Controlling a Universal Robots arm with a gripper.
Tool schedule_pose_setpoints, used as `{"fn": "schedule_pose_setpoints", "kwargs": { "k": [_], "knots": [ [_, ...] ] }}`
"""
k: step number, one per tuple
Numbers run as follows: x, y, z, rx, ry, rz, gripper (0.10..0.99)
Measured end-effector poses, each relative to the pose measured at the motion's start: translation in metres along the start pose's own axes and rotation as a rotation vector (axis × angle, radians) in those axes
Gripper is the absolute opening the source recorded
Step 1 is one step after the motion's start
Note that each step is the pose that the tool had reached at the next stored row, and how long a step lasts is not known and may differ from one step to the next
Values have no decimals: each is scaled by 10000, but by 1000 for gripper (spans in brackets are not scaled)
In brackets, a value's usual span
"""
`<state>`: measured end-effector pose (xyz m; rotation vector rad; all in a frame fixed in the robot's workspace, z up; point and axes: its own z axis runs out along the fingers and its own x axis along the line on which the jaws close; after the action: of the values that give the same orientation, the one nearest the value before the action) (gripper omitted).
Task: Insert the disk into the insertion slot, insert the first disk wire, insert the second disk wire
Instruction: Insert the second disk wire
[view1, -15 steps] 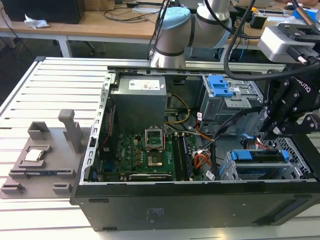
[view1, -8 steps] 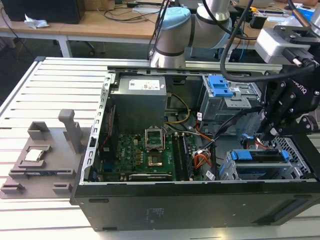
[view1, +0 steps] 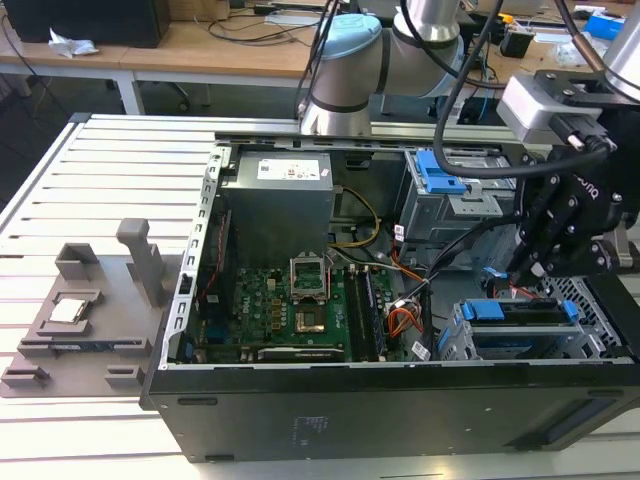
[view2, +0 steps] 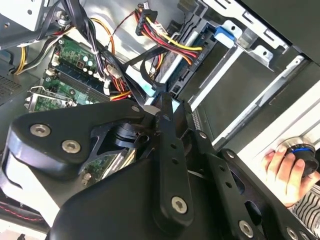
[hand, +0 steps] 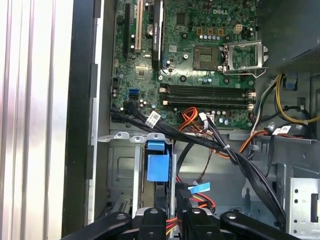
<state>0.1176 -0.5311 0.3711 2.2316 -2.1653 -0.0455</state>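
The disk (view1: 520, 322) already sits inside the insertion slot (view1: 455, 340), the perforated metal cage at the near right corner of the open computer case (view1: 300, 420) in the exterior view, with its blue caddy edges showing at both ends. The work in hand looks like seating a disk wire, so the plug should go straight into the connector on the drive's back edge, squarely aligned, with the loose cable bundle (hand: 200, 137) kept out of the way and no sideways force on the plug.

The gripper (view1: 527, 268) hangs just above and slightly behind the disk, its fingertips down among the wires at the cage's far edge. In the second wrist view the gripper (view2: 162, 107) has its fingers drawn close together around what appears to be a small light-blue connector (view2: 150, 97), though I cannot tell for certain that it is clamped. In the first wrist view the blue caddy tab (hand: 157, 165) lies just ahead of the fingers. A person's hand (view2: 285, 172) rests outside the case.
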Motion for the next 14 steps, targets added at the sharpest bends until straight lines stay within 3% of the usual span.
{"fn": "schedule_pose_setpoints", "kwargs": {
  "k": [3,8,12,14],
  "knots": [
    [-43,-2,21,-5,124,1,239],
    [-174,-7,65,-16,495,0,239],
    [-268,-12,128,-18,599,-11,239],
    [-303,-11,162,-21,696,-13,239]
  ]
}}
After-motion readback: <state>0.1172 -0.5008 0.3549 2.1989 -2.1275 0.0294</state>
